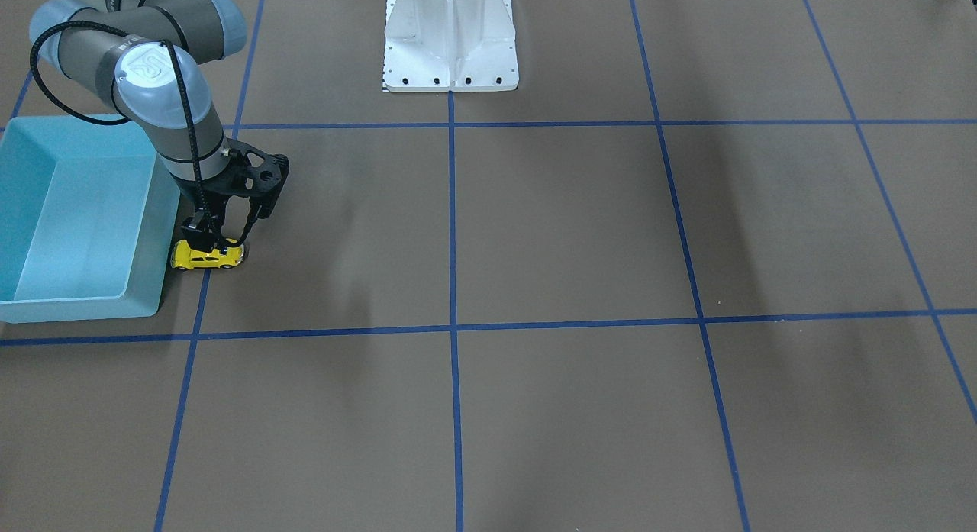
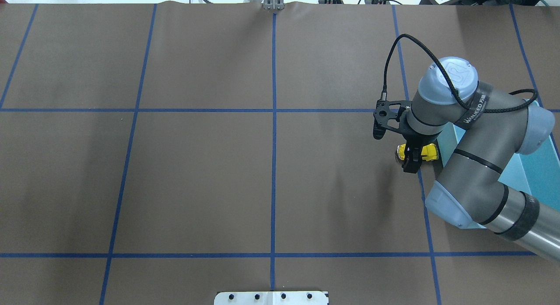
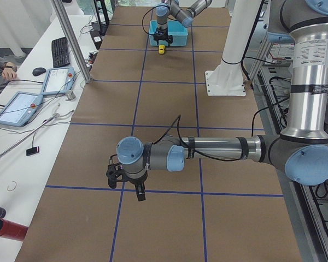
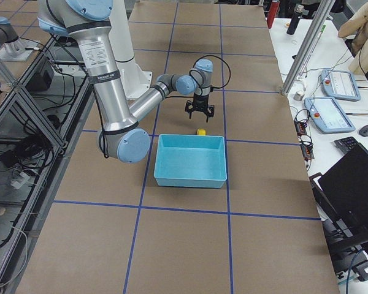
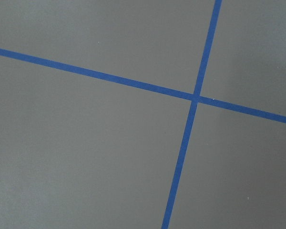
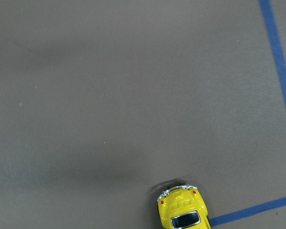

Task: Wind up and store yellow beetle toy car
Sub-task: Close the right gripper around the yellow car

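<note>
The yellow beetle toy car (image 1: 206, 256) stands on the brown table, right beside the light blue bin (image 1: 84, 309). It also shows in the overhead view (image 2: 430, 152) and at the bottom edge of the right wrist view (image 6: 183, 212). My right gripper (image 1: 220, 242) hangs just above the car with its fingers spread, open and empty. From the right side (image 4: 199, 113) there is a gap between it and the car (image 4: 200, 131). My left gripper (image 3: 126, 188) hovers well above bare table far from the car. It shows only in the left side view, and it is open.
The bin (image 2: 542, 165) is empty and partly hidden under my right arm. The white robot base (image 1: 450, 43) stands at the table's middle edge. Blue tape lines (image 5: 195, 98) grid the table.
</note>
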{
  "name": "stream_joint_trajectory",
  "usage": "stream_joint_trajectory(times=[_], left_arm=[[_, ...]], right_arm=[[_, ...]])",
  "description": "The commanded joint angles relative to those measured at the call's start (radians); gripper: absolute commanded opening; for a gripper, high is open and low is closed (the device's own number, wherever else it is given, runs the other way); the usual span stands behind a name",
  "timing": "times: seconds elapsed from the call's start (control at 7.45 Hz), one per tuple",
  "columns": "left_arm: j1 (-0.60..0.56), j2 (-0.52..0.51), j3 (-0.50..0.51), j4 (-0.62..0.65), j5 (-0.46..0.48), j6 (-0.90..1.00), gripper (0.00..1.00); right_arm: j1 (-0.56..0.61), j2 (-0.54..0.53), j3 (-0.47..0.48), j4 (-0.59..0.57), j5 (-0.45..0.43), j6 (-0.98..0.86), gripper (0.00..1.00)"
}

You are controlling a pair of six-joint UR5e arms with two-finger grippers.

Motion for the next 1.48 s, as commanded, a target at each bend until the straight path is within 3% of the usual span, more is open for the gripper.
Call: stream_joint_trajectory(times=[0.0,0.4,0.67,1.34], left_arm=[[0.000,0.001,-0.001,0.000,-0.001,-0.001,1.00],[-0.001,0.007,-0.001,0.005,-0.001,-0.002,1.00],[0.000,0.010,-0.001,0.005,-0.001,-0.002,1.00],[0.000,0.010,-0.004,0.005,-0.001,-0.004,1.00]], right_arm=[[-0.005,0.000,-0.005,0.000,-0.081,-0.030,1.00],[-0.029,-0.009,-0.025,0.014,-0.103,-0.032,1.00],[-0.036,-0.054,-0.095,0.190,-0.108,-0.052,1.00],[-0.036,-0.084,-0.095,0.200,-0.112,-0.087,1.00]])
